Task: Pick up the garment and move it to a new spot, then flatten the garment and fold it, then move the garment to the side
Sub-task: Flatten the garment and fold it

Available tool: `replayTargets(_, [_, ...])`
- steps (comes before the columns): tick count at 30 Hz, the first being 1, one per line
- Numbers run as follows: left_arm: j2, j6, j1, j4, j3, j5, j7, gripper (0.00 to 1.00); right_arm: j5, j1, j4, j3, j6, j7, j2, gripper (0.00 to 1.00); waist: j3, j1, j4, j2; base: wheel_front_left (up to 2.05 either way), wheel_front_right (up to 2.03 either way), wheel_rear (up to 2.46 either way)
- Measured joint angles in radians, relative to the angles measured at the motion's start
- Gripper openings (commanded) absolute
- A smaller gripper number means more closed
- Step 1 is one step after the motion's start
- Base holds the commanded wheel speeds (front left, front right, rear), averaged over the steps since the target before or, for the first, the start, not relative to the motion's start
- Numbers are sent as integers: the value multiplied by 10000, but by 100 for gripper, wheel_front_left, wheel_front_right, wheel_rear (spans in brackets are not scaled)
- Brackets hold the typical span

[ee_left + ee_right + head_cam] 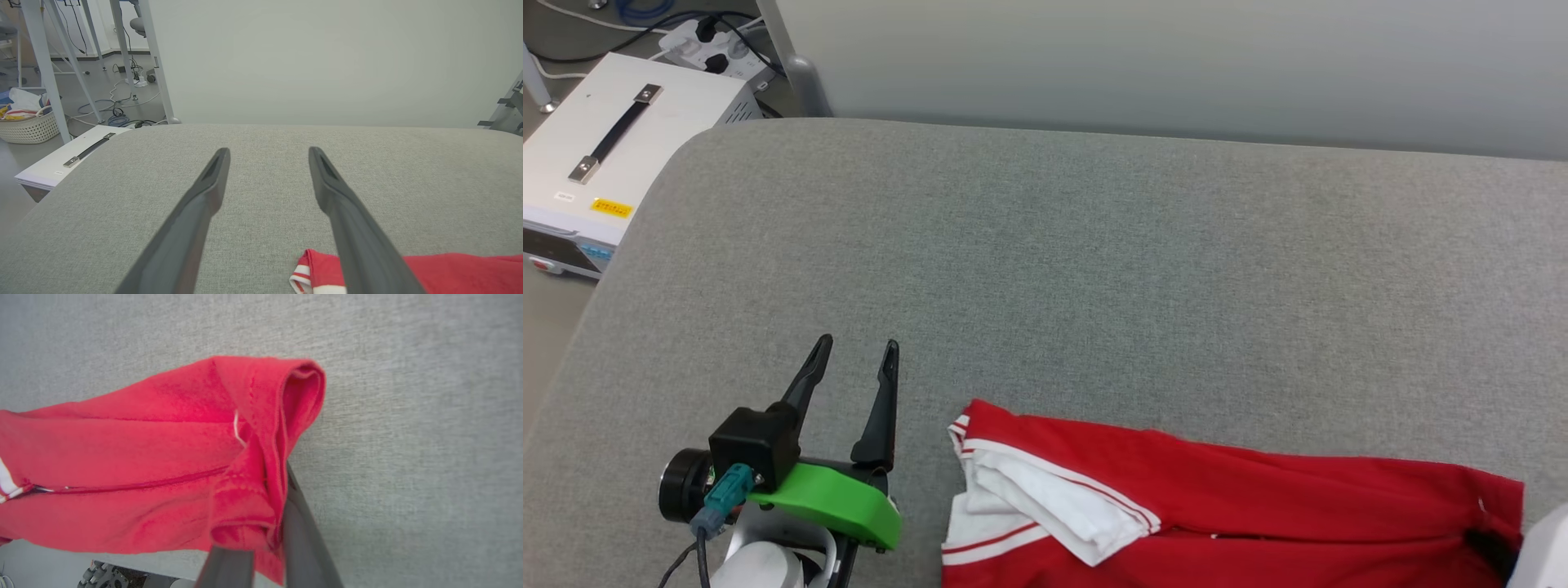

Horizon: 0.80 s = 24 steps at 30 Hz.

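Head view. A wide grey woven-fabric padded surface [1094,245] spans the frame. The garment [1258,490], a red soft jersey T-shirt with white short sleeves and red-and-white striped trim, lies along the near edge of this surface, stretching from the centre to the lower right. At its left end a white sleeve is folded over the red body. The left gripper [858,343], two long dark fingers on a green bracket, sits at the lower left, just beside the garment's left end and apart from it. Its fingers are spread, with bare grey fabric between them. Off the surface's far left corner stands a white rectangular box with a black strap handle [621,147], and behind it a white power strip with dark plugs [715,49].

Left wrist view. The left gripper [268,151] points across the grey surface, jaws wide and holding nothing. The garment's striped corner [318,273] appears beneath the right-hand finger. A white woven basket [28,126] stands on the floor at far left.

Right wrist view. The right gripper [269,514] is pressed together on the garment [122,457], pinching a bunched fold of red cloth at one end. Its dark fingers [304,547] are partly hidden by the fabric. The rest of the garment trails to the left over the grey surface. Whether the pinched end is raised off the surface cannot be told.
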Motion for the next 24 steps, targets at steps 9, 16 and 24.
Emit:
replayTargets(9, [35, 10, 125, 48, -10, -21, 31, 100, -447, 2, -150, -1860, 0, 1346, -105, 0, -116, 0, -154, 0, 0, 0, 0])
replayTargets(16, [33, 10, 144, 90, -12, -38, 31, 100, 1287, -234, -673, -1860, 0, 2890, 1448, 0, -176, 0, -161, 0, 0, 0, 0])
replayTargets(24, [31, 10, 159, 82, -38, -119, 71, 100, 5536, -787, -268, -800, -2, 4126, 1858, 0, -178, 0, 19, 0, 0, 0, 0])
